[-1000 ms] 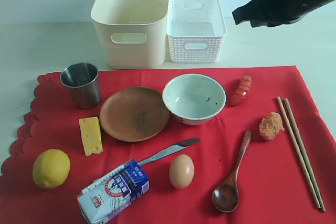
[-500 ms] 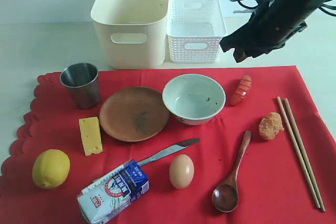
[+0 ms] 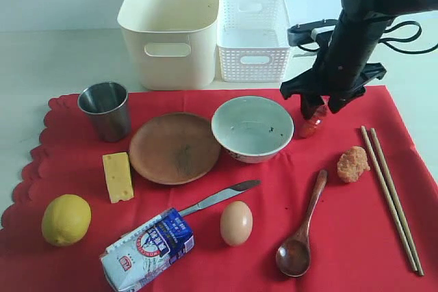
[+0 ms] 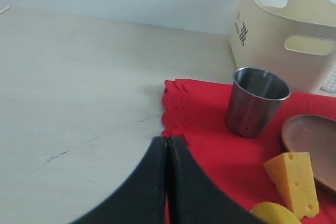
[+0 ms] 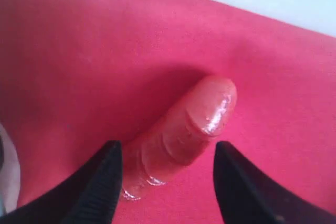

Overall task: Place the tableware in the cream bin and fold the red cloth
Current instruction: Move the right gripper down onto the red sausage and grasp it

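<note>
Two jaws of the right end effector [image 5: 167,150] are straddling, open, the glossy red sausage-like piece [image 5: 184,129], ideally lowering centred before squeezing; left end effector [image 4: 168,148] is sitting closed.

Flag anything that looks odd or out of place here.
The right claw stands open astride the glossy red sausage-shaped piece beside the white ceramic bowl: it looks like food, not tableware. Also, the steel knife lies with its handle end hidden by the blue-and-white milk carton.

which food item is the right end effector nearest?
The red sausage beside the white bowl; the open right end effector straddles it. The nugget, egg, cheese and lemon lie farther off.
</note>
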Robot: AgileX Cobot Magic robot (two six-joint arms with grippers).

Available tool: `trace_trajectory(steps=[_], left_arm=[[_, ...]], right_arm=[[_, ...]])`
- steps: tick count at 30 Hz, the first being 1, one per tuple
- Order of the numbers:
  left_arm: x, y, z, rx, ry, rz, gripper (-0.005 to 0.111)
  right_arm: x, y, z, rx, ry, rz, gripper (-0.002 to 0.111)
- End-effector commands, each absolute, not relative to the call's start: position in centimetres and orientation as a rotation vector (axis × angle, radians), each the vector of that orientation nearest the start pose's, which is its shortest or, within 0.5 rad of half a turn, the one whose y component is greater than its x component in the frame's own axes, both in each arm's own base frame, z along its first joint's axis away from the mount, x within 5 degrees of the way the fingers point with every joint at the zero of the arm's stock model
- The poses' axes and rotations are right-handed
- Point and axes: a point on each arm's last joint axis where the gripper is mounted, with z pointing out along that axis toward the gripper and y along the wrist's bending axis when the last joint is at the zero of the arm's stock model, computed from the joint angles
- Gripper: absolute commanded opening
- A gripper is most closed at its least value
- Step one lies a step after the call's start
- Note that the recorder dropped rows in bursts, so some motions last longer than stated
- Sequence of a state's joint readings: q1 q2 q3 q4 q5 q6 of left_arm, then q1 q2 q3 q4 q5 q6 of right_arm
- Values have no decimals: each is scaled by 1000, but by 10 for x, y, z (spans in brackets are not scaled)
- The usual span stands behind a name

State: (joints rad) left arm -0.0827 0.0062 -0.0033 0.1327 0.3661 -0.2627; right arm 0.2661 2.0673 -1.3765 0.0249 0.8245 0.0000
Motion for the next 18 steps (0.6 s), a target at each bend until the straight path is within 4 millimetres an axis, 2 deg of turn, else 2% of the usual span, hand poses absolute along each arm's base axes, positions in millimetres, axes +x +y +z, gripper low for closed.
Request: trace_trajectory(steps=[1, 7, 11, 14, 18], left_arm=[[53, 0, 181, -90, 1842, -118, 0], [53, 0, 181, -90, 1842, -118, 0], [53, 0, 181, -90, 1842, -118, 0], [53, 0, 181, -90, 1842, -118, 0], [53, 0, 181, -90, 1842, -118, 0]], right_arm=[[391, 105, 132, -363, 3017, 1, 56], [391, 105, 129, -365, 3024, -4, 56], [392, 104, 139, -360, 2997, -13, 56], [388, 103, 146, -351, 3012, -17, 59], [386, 103, 140, -360, 3047, -25, 66]])
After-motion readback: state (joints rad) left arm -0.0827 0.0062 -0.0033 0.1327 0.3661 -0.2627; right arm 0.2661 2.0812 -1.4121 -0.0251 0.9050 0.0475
